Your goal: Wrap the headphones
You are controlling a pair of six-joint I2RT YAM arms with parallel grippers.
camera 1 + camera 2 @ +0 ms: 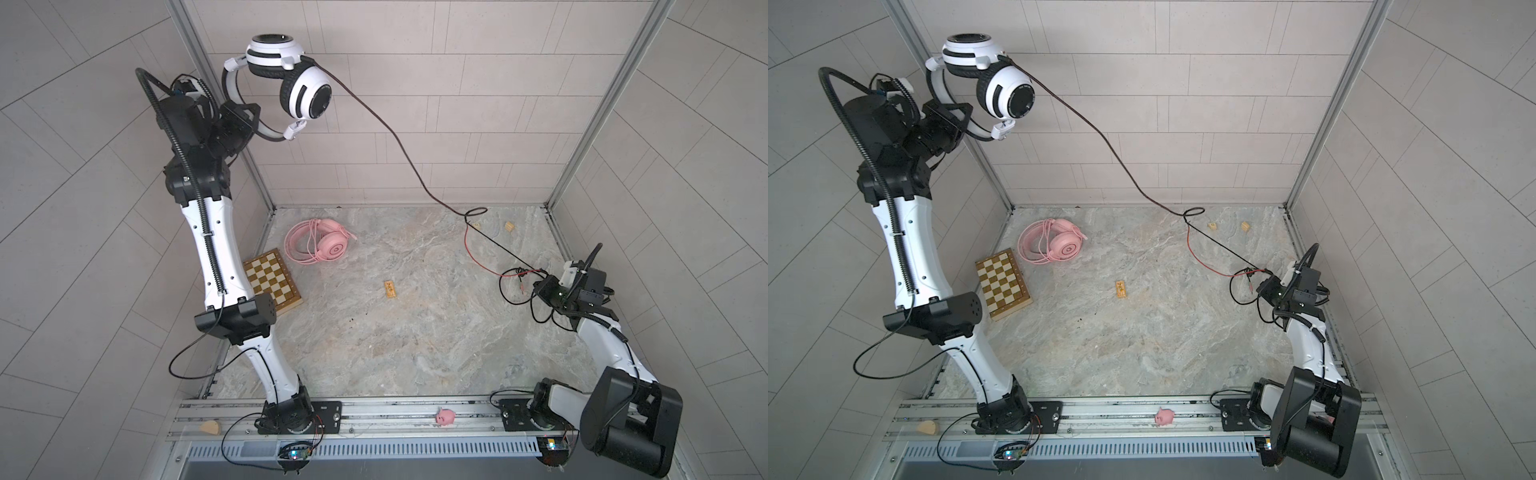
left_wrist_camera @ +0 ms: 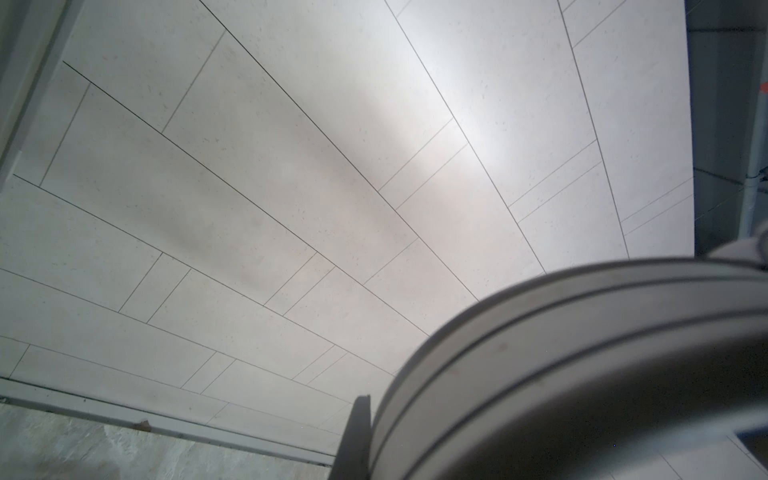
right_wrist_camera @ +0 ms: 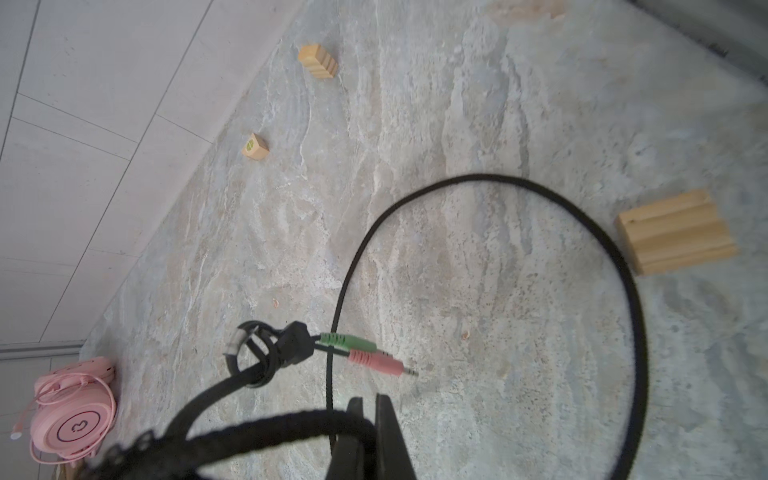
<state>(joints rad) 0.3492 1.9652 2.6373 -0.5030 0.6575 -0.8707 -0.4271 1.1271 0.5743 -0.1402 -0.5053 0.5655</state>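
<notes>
My left gripper (image 1: 249,120) (image 1: 955,120) is raised high at the back left, shut on the headband of the white-and-black headphones (image 1: 307,93) (image 1: 1007,95). In the left wrist view the headband (image 2: 582,353) fills the corner beside one dark finger (image 2: 357,436). The black cable (image 1: 395,137) (image 1: 1100,137) runs down to the table's right side. There my right gripper (image 1: 540,286) (image 1: 1262,286) (image 3: 370,419) is shut on the cable (image 3: 623,266) near its green and pink plugs (image 3: 365,353). The pink headphones (image 1: 328,247) (image 1: 1063,245) (image 3: 70,415) lie at the back left with their cable coiled round them.
A chessboard (image 1: 272,280) lies at the left edge. A small wooden piece (image 1: 390,289) sits mid-table and two wooden blocks (image 1: 509,226) (image 3: 316,62) near the back right. A stepped wooden block (image 3: 673,232) lies by the cable loop. A pink pig toy (image 1: 444,417) rests on the front rail.
</notes>
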